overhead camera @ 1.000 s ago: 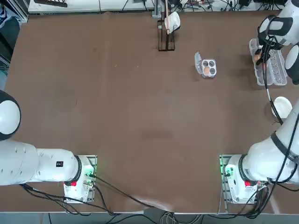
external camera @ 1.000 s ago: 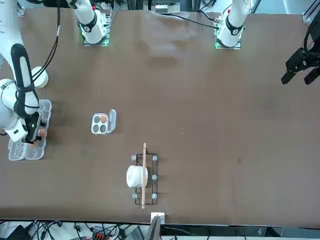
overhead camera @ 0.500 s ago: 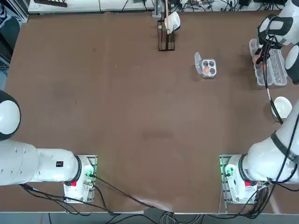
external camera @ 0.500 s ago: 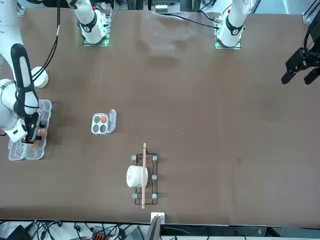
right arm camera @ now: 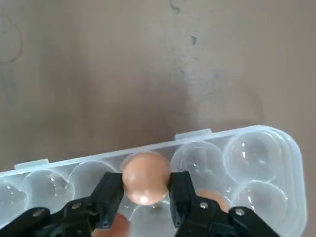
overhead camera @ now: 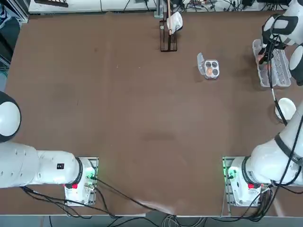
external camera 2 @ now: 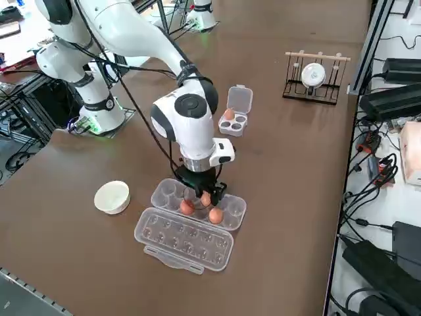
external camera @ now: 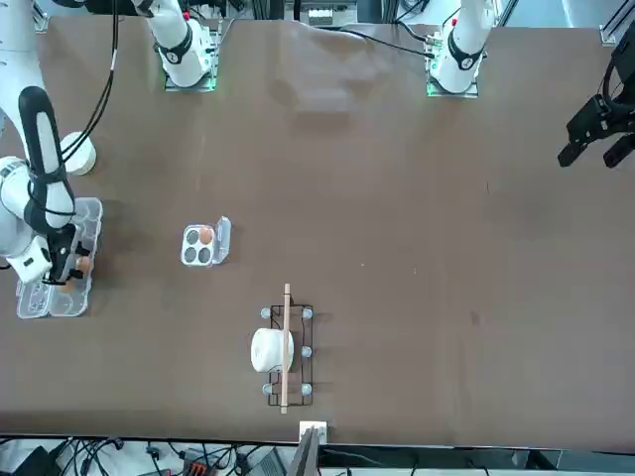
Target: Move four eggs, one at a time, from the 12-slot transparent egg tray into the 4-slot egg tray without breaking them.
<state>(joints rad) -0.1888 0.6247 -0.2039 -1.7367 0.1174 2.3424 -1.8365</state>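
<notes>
The right tool [right arm camera: 146,190] is clamped on one egg [right arm camera: 145,177], its two fingers [right arm camera: 109,195] pressing the shell from opposite sides at the widest part, which gives the firmest hold without much squeeze. The egg sits in or just over a cup of the 12-slot transparent egg tray [external camera 2: 227,216], at the far right of the bench [overhead camera: 142,118]; I cannot tell whether it has left the cup yet. The tool points straight down into the tray, so the fingers fit between the cup walls. Two more eggs [external camera 2: 216,214] wait in neighbouring cups, close enough that a straight lift looks safest. The tray's clear lid [external camera 2: 184,239] lies folded flat beside it, leaving the cups free. The 4-slot egg tray [overhead camera: 211,68] stands well apart to the left, lid [overhead camera: 200,62] open, with one egg [overhead camera: 209,71] already in a cup and three cups free.
</notes>
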